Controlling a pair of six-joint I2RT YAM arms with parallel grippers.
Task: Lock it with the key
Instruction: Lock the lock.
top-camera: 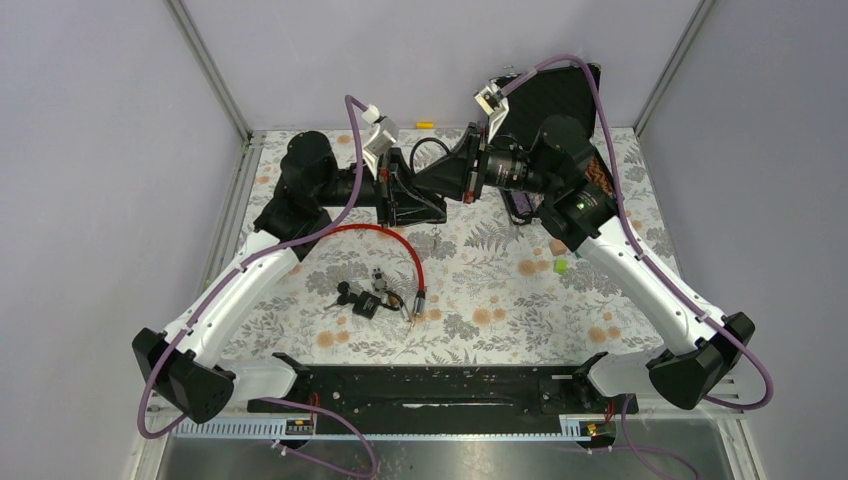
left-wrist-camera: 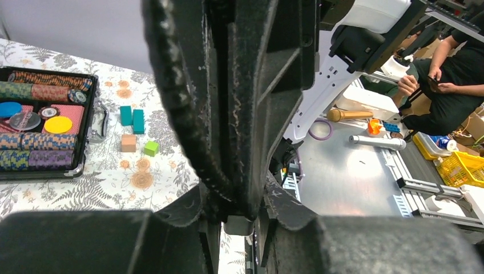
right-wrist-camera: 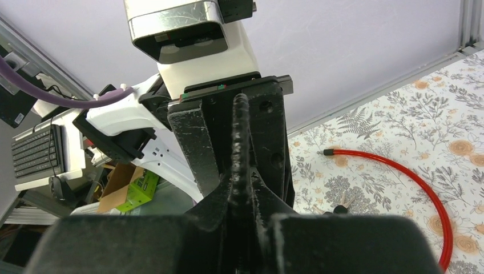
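Lilac walls (top-camera: 90,150), floral tablecloth (top-camera: 500,290), red cable lock (right-wrist-camera: 365,154), metal posts (top-camera: 208,68)

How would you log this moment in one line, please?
lock: on table, keys by it, no hand near | red cable: looped by lock | left hand: raised, meeting right hand | right hand: raised, shut
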